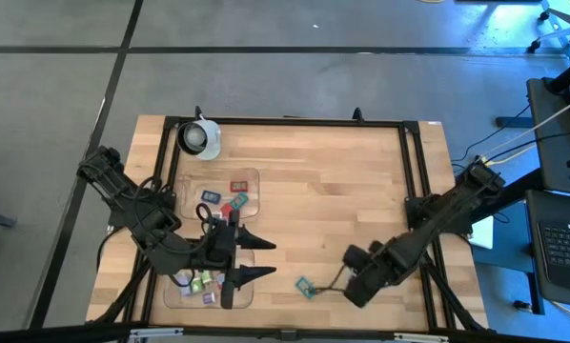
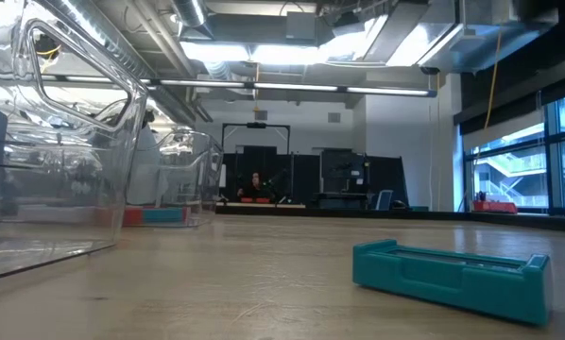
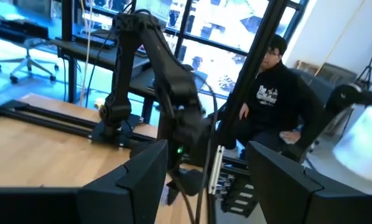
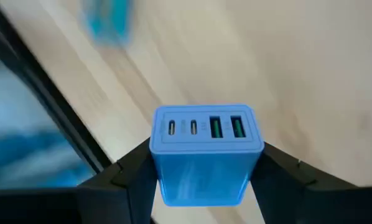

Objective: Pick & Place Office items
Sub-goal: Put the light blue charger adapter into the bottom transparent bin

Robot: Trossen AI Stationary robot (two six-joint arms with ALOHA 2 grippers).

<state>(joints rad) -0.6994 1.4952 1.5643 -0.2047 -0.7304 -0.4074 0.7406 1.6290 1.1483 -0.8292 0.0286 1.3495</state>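
My right gripper (image 4: 208,165) is near the table's front right (image 1: 354,284), shut on a blue blocky charger (image 4: 206,146) with a row of ports on its face. A teal office item (image 1: 304,286) lies flat on the wood just left of that gripper; it also shows in the low view (image 2: 453,274). Several small red, teal and green office items lie in two clear trays, one farther back (image 1: 230,195) and one near the front (image 1: 207,286). My left gripper (image 1: 271,259) hangs open above the trays, pointing level toward the right arm, with nothing between its fingers. My right gripper pinches the blue charger by its two opposite side faces (image 4: 158,163) between the two fingers. The fingers (image 4: 279,171) point steeply down from above. The charger's port face (image 4: 204,127) is turned up toward the wrist, and the block hangs clear of the table.
A white round cup-like object (image 1: 200,138) stands at the table's far left corner. A black frame rail (image 1: 414,171) runs along the table's edges. Bare wood (image 1: 333,191) lies between the trays and the right arm. A person (image 3: 273,106) sits beyond the table.
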